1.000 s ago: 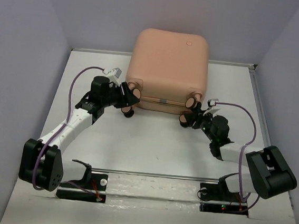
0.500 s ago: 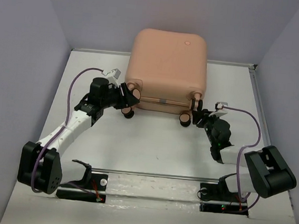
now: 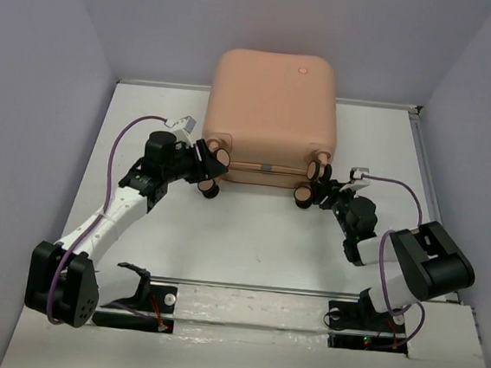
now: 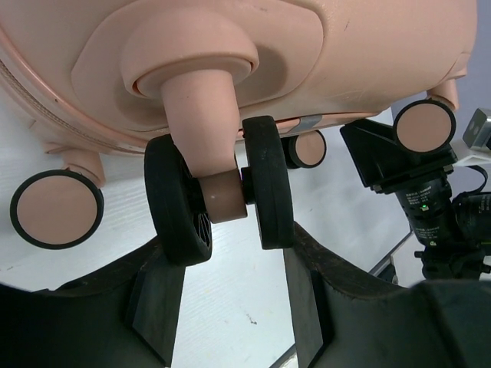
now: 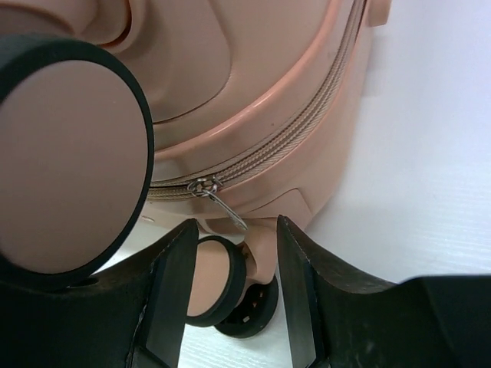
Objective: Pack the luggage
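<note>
Two grippers at the wheels of a closed suitcase

The left gripper pinches the twin left wheel, tyres against its pads. The right gripper has its fingers apart with nothing in the gap. The pink suitcase lies flat at the far middle of the table, wheels toward the arms.

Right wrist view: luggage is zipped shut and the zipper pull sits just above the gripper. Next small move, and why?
Probably lift the right gripper slightly so its fingers bracket the zipper pull, then close. The luggage is zipped shut, the pull hangs just above the open gripper, and the left gripper straddles a wheel, seemingly bracing the case.
</note>
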`<state>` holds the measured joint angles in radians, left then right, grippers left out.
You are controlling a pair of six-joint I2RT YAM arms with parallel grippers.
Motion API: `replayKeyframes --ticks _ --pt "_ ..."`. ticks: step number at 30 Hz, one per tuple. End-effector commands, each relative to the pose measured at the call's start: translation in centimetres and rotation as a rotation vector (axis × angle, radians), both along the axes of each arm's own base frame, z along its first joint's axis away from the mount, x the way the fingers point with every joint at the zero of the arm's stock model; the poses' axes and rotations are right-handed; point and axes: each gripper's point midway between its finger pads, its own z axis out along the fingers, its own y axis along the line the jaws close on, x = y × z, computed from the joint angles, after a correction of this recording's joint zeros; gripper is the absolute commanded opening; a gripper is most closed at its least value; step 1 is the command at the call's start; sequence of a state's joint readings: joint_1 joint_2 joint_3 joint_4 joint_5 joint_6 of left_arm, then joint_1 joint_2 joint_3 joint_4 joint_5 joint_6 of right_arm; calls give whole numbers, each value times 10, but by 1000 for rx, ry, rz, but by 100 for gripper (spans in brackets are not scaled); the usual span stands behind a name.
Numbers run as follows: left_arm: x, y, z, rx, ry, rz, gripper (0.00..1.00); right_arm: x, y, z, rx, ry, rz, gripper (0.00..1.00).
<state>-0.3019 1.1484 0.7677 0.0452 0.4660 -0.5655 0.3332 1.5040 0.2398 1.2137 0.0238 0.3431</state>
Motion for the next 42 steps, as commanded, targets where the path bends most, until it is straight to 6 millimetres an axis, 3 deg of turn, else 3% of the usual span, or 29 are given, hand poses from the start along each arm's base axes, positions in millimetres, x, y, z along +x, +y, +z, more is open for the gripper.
replayKeyframes --ticks 1,7,11,15,18,22,24,28,29,30,34,36,39,42 --pt "-20 -32 79 -128 -279 -209 6 19 6 77 100 -274 9 51" --pt "-25 -38 81 -132 -281 -221 6 29 -5 106 140 -402 -71 37" --pt "-25 -36 82 -122 -290 -213 6 36 -10 118 124 -448 -108 36" --pt "-24 -35 85 -116 -306 -205 6 35 -10 126 111 -482 -104 42" --pt "-21 -33 83 -99 -308 -195 6 35 -12 128 94 -491 -113 54" --pt "-18 -30 79 -76 -306 -178 6 34 -13 130 80 -501 -116 56" --pt "-16 -28 79 -62 -308 -162 6 35 -15 129 75 -499 -131 51" --pt "-15 -27 77 -52 -306 -153 6 34 -19 130 68 -506 -153 20" --pt "-15 -27 77 -54 -301 -157 6 32 -15 131 70 -507 -127 9" --pt "-15 -28 76 -55 -298 -160 6 32 -12 131 73 -510 -108 7" --pt "-15 -27 76 -59 -297 -160 6 25 12 122 129 -473 28 7" --pt "-15 -27 78 -62 -301 -160 6 12 38 112 166 -435 143 7" --pt "-16 -25 79 -61 -305 -155 6 -29 104 98 158 -392 331 7" --pt "-16 -24 81 -56 -311 -151 6 -47 115 86 156 -343 358 7"
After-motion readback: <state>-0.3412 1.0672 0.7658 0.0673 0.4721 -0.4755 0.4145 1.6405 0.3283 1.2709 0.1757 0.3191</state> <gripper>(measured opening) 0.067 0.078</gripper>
